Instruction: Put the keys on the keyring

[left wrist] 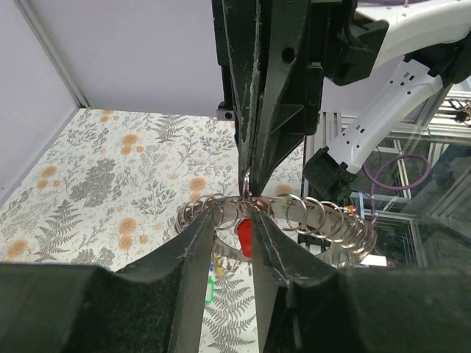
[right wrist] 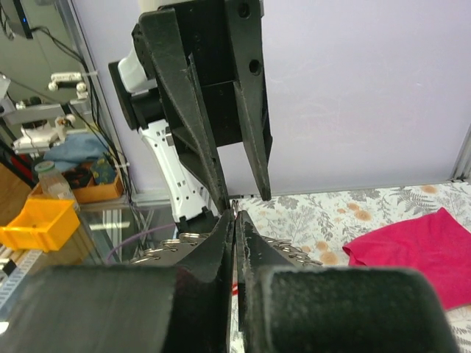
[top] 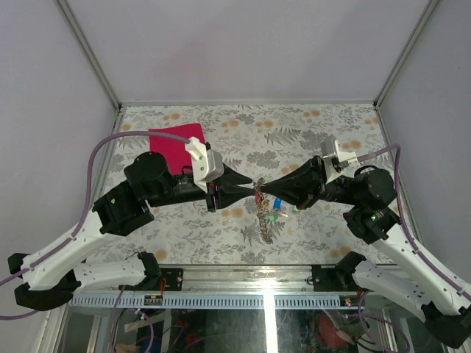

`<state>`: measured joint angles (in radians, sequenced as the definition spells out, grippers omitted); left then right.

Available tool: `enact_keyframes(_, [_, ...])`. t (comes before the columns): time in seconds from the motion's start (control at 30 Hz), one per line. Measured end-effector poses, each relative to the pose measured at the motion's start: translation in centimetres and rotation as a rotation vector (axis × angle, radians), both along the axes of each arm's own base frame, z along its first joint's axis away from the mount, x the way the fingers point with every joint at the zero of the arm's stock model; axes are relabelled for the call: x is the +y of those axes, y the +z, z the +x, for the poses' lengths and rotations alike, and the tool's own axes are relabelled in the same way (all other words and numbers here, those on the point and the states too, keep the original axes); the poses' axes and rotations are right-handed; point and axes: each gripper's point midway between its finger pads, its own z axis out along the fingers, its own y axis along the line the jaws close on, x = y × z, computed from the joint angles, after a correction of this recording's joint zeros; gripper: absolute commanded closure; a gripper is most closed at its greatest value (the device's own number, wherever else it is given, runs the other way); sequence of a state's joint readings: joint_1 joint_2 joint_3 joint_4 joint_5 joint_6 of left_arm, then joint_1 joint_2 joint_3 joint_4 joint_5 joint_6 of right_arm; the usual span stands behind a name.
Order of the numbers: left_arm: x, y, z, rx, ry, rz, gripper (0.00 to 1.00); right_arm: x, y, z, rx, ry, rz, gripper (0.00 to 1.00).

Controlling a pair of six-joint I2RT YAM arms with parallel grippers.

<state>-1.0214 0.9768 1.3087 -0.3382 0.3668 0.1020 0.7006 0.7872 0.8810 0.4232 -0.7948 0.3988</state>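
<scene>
Arms outstretched inward, end effectors meeting (tip-to-tip), keyring between

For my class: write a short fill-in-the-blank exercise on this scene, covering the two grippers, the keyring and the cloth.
1. The right gripper is ____ on the keyring.
2. The key head seen between the left gripper's fingers is ____.
3. The magenta cloth lies behind the ____ arm.
4. In the top view the two grippers meet above the ____ of the table.

Missing words: shut; red; left; middle
</scene>
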Motion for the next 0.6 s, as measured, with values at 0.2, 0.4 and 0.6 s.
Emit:
enact_keyframes(0.2, [0.2,0.7,-0.2,0.002,0.001,-0.047,0.73,-0.2,0.2,0.5,0.047,-0.024,0.082,1.00])
enact_keyframes(0.4, [0.1,1.7,-0.2,0.006,0.006,-0.116,0.75,-0.4,1.2,0.2,0.065,-0.002,0.155,1.00])
enact_keyframes(0.6, [-0.2,2.1,-0.2,0.020,0.001,-0.157,0.76,-0.4,2.0,-0.1,0.064,0.027,0.203,1.00])
